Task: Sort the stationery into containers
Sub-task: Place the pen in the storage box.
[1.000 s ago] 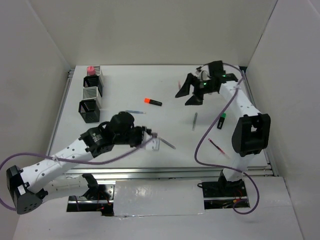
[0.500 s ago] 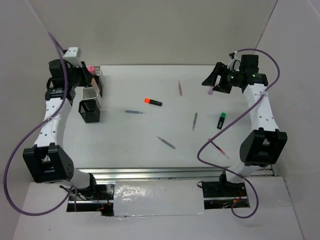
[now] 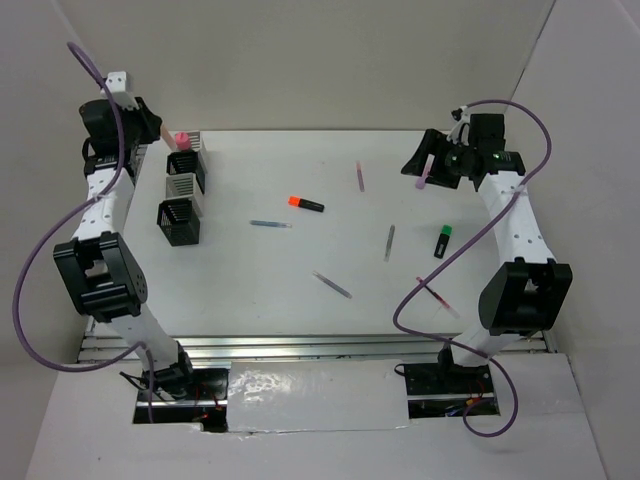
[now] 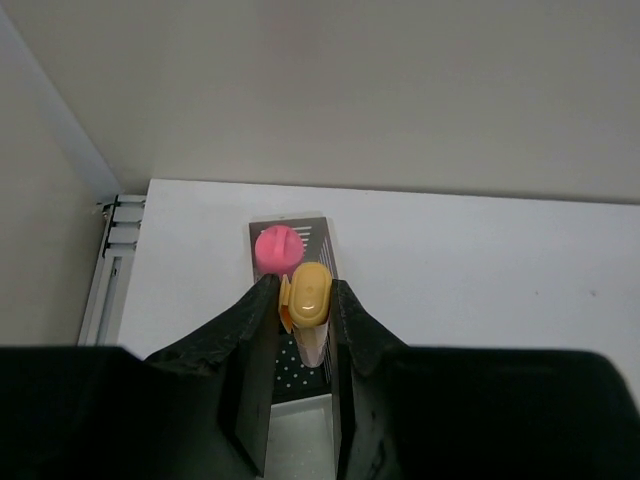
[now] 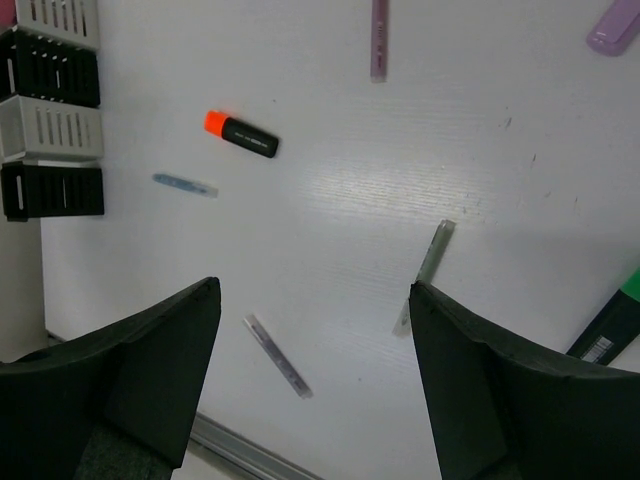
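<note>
My left gripper (image 4: 304,300) is shut on the yellow-orange highlighter (image 4: 310,285) and holds it upright over the back black mesh cup (image 4: 300,375). The pale cup behind that one holds a pink marker (image 4: 277,246). In the top view the left gripper (image 3: 155,128) is at the back left, above the row of cups (image 3: 183,186). My right gripper (image 5: 312,290) is open and empty, high over the back right (image 3: 425,168). On the table lie an orange-capped black marker (image 3: 306,204), a blue pen (image 3: 270,224), a pink pen (image 3: 360,176), two grey pens (image 3: 389,242) (image 3: 331,284), a green-capped marker (image 3: 444,241) and a red pen (image 3: 435,292).
A lilac marker (image 5: 612,25) lies at the back right, near my right gripper. White walls close in the table at the back and both sides. A metal rail (image 3: 300,345) runs along the near edge.
My left arm swung from the front middle of the table to the back left and now sits a little higher over the cups. My right gripper pulled back to the right.
</note>
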Motion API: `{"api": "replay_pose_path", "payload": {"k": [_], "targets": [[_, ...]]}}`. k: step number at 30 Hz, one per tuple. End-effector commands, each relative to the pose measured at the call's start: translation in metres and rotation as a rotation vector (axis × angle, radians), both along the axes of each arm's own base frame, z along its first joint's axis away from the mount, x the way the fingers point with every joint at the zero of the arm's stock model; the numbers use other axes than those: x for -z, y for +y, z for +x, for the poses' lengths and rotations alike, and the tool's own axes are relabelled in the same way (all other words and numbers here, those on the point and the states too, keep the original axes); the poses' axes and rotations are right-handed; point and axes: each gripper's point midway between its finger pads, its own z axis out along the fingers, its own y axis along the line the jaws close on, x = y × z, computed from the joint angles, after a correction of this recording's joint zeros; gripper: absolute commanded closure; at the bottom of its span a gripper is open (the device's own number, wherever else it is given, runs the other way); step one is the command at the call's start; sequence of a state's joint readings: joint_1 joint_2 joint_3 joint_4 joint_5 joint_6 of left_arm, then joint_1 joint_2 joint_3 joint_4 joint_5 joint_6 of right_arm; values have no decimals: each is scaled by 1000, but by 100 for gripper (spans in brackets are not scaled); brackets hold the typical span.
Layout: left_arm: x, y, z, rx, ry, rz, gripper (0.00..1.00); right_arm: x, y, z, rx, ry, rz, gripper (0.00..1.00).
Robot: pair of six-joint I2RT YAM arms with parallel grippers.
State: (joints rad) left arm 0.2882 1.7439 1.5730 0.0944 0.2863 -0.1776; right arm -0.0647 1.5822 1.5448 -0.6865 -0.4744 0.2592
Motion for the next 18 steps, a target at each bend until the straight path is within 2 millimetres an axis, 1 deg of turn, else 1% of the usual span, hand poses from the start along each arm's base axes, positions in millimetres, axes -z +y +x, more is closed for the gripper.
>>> {"api": "replay_pose_path", "payload": {"k": [1, 2, 3, 5, 7, 8, 11, 12, 14, 15, 18], "targets": [[-10, -7, 16, 36, -72, 76, 100, -25, -5, 7, 24, -110, -50, 18], [-7, -10, 18, 44, -73, 87, 100, -28, -7, 9, 31, -119, -53, 18], [1, -11, 21, 48, -67, 91, 100, -28, -9, 10, 40, -120, -61, 18], [17, -17, 27, 73, -39, 100, 100, -28, -10, 14, 40, -120, -58, 18], [26, -18, 31, 86, -22, 117, 100, -26, -8, 14, 33, -108, -50, 18], [34, -18, 35, 82, -10, 122, 100, -25, -8, 14, 33, -102, -50, 18], [44, -17, 39, 69, 3, 141, 100, -18, -8, 15, 34, -85, -48, 18], [51, -15, 41, 65, 12, 141, 100, -18, -9, 16, 39, -87, -52, 18], [57, -14, 44, 64, 26, 142, 96, -17, -10, 17, 44, -86, -56, 18], [64, -13, 46, 64, 37, 145, 91, -17, -11, 18, 46, -88, -58, 18], [75, -10, 50, 53, 52, 152, 85, -15, -11, 20, 48, -76, -55, 18]]}}
